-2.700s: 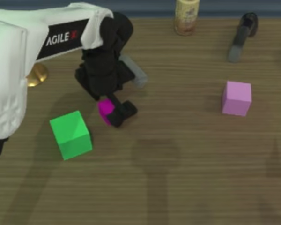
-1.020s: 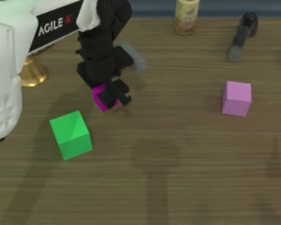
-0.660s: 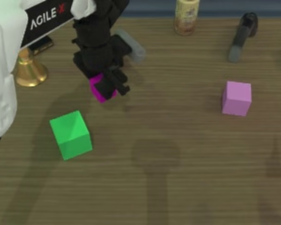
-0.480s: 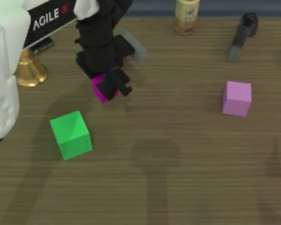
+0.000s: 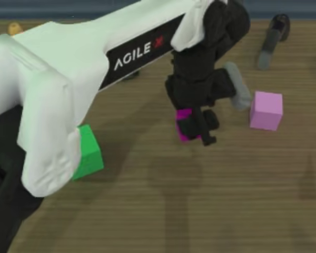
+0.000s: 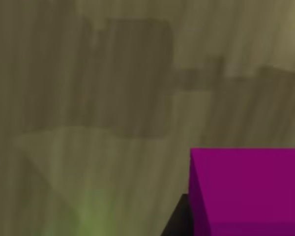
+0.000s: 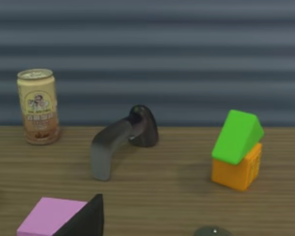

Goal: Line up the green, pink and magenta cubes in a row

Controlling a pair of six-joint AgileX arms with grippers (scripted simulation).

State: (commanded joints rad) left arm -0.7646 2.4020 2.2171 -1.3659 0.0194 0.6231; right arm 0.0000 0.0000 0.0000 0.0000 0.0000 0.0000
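My left gripper (image 5: 196, 126) is shut on the small magenta cube (image 5: 182, 125), holding it over the table's middle, a short way left of the pink cube (image 5: 266, 109). In the left wrist view the magenta cube (image 6: 248, 191) fills the corner, with one dark finger (image 6: 179, 222) against its side. The green cube (image 5: 88, 150) sits at the left, half hidden under my left arm. My right gripper (image 7: 155, 230) is out of the top view; its wrist view shows it open, with the pink cube (image 7: 49, 216) just beside one finger (image 7: 88, 219).
A dark hand scanner (image 5: 272, 32) lies at the back right. The right wrist view also shows a drink can (image 7: 38, 105), the scanner (image 7: 120, 140) and a green wedge (image 7: 237, 135) on an orange block (image 7: 238, 172). My left arm's white link covers the back left.
My left arm has swung right with the magenta cube, from the back left near the green cube to the middle beside the pink cube. The green and pink cubes have not moved.
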